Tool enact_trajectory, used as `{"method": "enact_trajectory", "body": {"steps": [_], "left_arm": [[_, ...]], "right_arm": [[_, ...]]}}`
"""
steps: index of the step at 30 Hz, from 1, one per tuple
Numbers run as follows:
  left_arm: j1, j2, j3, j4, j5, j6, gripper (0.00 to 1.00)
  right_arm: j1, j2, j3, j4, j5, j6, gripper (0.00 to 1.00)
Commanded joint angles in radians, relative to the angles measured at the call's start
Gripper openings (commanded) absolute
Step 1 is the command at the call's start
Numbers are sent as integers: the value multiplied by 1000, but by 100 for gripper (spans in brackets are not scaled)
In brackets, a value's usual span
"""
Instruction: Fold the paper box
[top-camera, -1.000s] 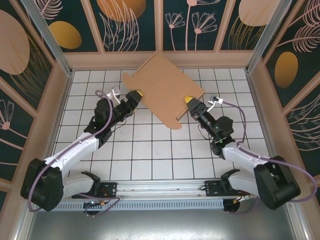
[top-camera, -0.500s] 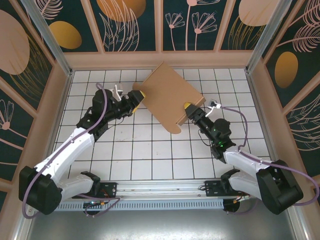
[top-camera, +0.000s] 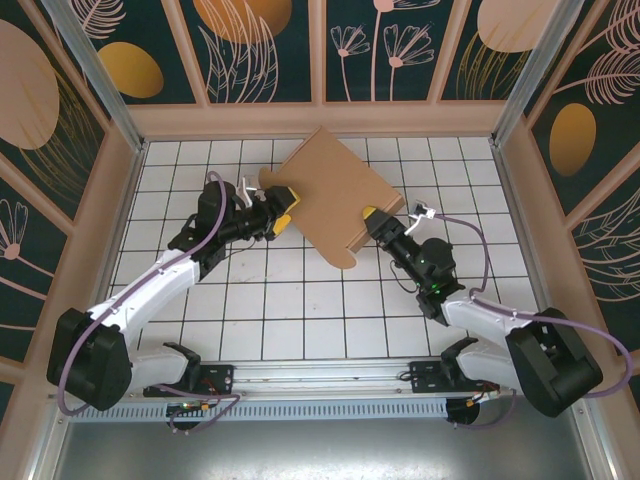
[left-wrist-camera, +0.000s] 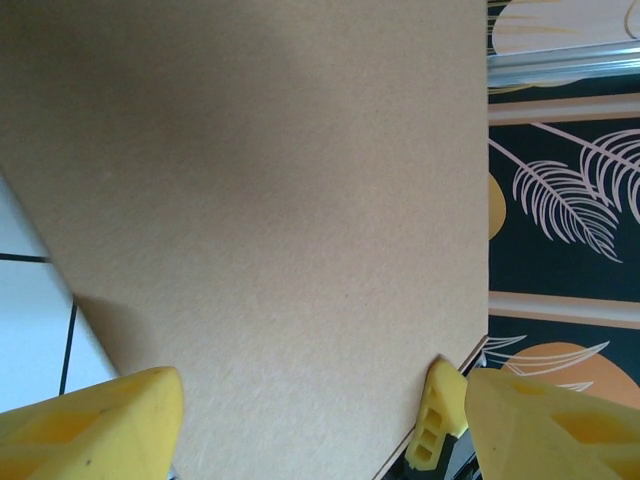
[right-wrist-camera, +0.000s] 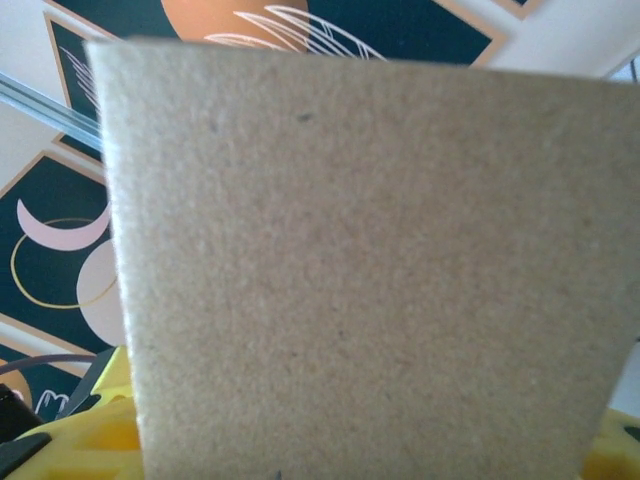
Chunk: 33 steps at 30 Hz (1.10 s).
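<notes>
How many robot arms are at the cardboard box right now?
2. The left arm's fingers are at the paper box's left edge; the right arm's fingers are at its near right edge.

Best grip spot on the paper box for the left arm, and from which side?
Probably its left edge. The paper box is a broad flat panel, far wider than the jaws, so only an edge can be pinched. That edge faces the left gripper: come in from the left, one finger above the board, one below.

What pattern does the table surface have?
White with a grid of thin dark lines; the table shows best in the top external view.
</notes>
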<state>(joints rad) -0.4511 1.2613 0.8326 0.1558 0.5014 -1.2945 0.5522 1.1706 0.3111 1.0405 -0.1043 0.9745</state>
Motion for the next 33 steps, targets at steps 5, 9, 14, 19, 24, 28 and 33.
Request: {"method": "enact_trajectory", "body": {"steps": [5, 9, 14, 19, 24, 28, 33], "left_arm": [[-5, 34, -15, 77, 14, -18, 74], [-4, 38, -26, 96, 6, -21, 74], [-4, 41, -42, 135, -7, -35, 74], [-4, 42, -44, 160, -16, -33, 74], [-5, 42, -47, 169, -25, -23, 74], [-4, 47, -59, 172, -29, -15, 74], [-5, 49, -58, 145, -33, 5, 74]], "right_arm": [[23, 66, -15, 229, -17, 170, 38], [21, 94, -28, 315, -12, 274, 38], [20, 148, -19, 424, -18, 410, 37], [28, 203, 17, 504, -44, 492, 37], [36, 200, 31, 510, -38, 508, 37], [35, 186, 36, 512, -39, 513, 38], [32, 140, 56, 415, -80, 438, 39]]}}
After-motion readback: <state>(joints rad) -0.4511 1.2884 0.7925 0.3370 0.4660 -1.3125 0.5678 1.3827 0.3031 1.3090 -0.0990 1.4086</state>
